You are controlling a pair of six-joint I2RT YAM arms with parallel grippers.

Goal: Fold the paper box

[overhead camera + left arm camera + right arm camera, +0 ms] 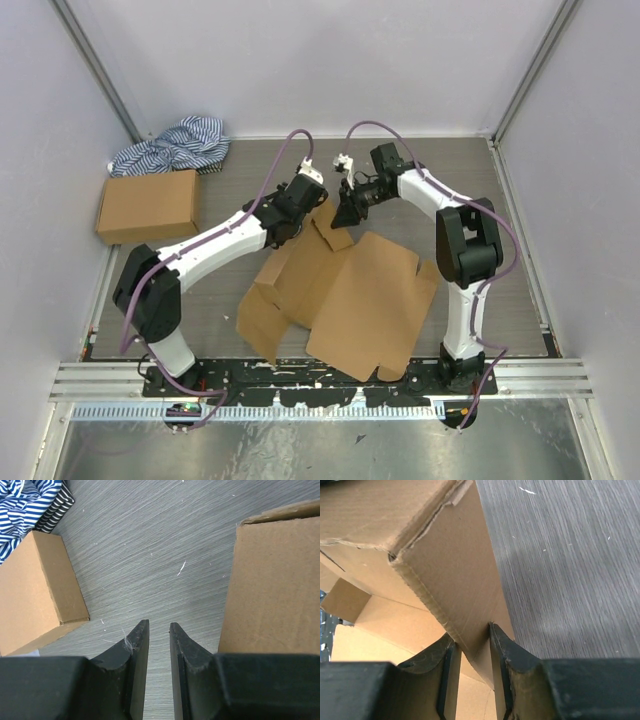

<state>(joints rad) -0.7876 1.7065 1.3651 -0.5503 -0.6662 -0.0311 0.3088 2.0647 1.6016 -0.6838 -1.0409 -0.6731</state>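
1. The paper box (pixel 350 300) is plain brown corrugated cardboard, a die-cut sheet with flaps, slits and creases. It lies mid-bench, and its widest flat panel reaches toward the near edge between the two arm bases. Its left side and far flaps are folded up off the surface.
2. The right claw (pixel 471 634) is at the sheet's far end. Its jaws are part open around a raised flap of the paper box. The flap's ragged corrugated edge runs down between the two black fingers.
3. The left claw (pixel 158 625) hangs over bare bench just beyond the sheet's far-left part. A narrow slot is open between its jaws, which hold nothing. A standing cardboard flap is just to its right.
4. The bench (pixel 480 200) is grey with a fine streaked grain.
5. A smaller closed cardboard box (pixel 148 205), a smooth rectangular block, sits near the left edge.
6. A crumpled blue-and-white striped cloth (pixel 175 145) lies in the far-left corner, touching that box.
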